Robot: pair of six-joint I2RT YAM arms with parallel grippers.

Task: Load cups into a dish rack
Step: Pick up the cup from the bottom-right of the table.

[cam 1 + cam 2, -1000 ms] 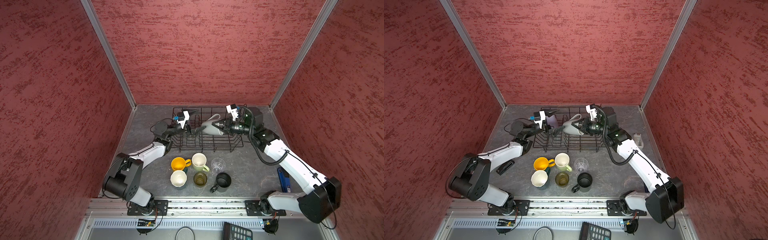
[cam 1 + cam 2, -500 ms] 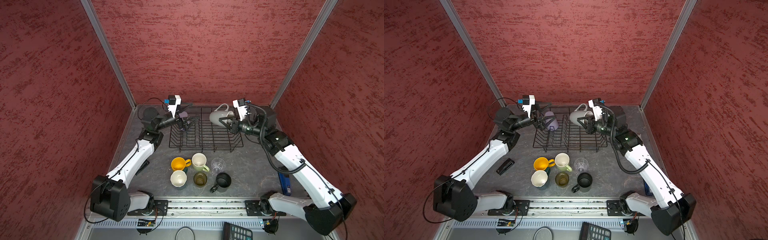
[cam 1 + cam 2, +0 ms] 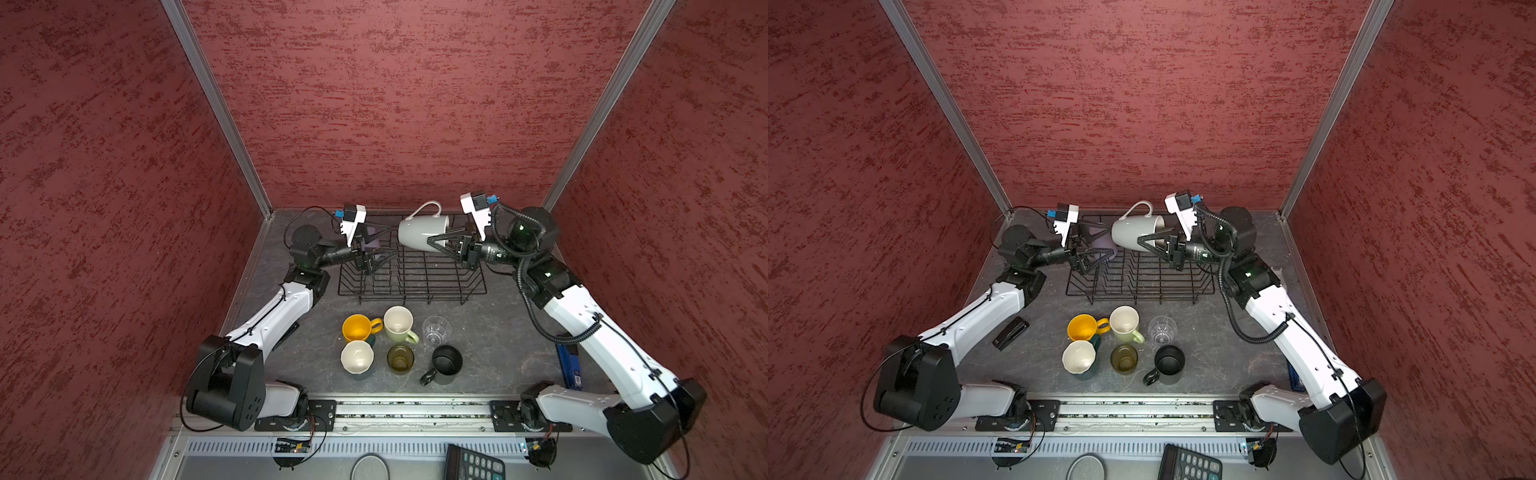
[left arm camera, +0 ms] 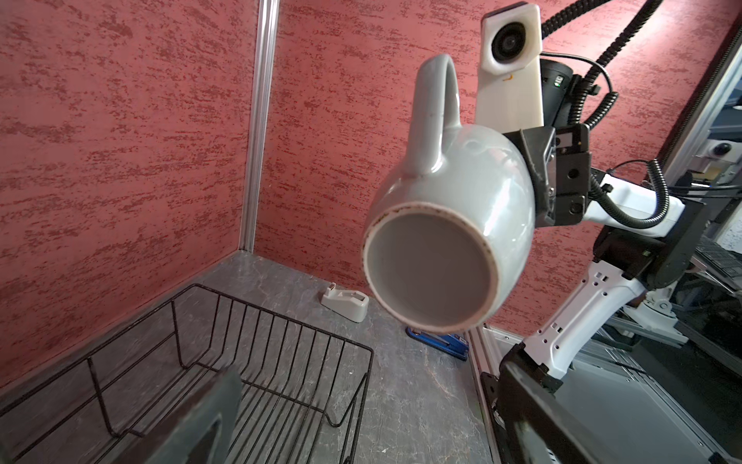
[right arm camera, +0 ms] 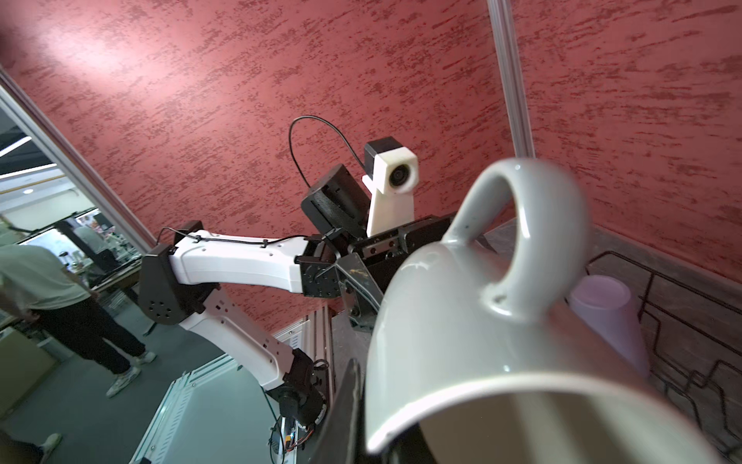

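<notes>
My right gripper (image 3: 434, 242) is shut on the rim of the grey mug (image 3: 422, 232), one finger (image 5: 345, 409) outside the wall. It holds the mug (image 4: 453, 225) on its side, handle up, above the back of the black wire dish rack (image 3: 411, 293). The left gripper (image 3: 384, 241) hangs open and empty over the rack's far left corner, facing the mug's base. Beside it a lilac tumbler (image 5: 606, 317) stands in the rack. In front of the rack are the yellow mug (image 3: 357, 327), pale green mug (image 3: 398, 322), clear glass (image 3: 436, 330), dark teal mug (image 3: 356, 357), olive glass (image 3: 400, 358) and black mug (image 3: 446, 359).
A black stapler (image 3: 1011, 332) lies left of the cups under my left arm. A blue stapler (image 3: 569, 365) lies at the right edge and a white tape dispenser (image 4: 345, 301) sits to the right of the rack. Red walls close in the back and sides.
The right arm has risen higher above the rack. The right gripper lifted the grey mug up over the rack's back. The left gripper stayed open and left the lilac tumbler in the rack.
</notes>
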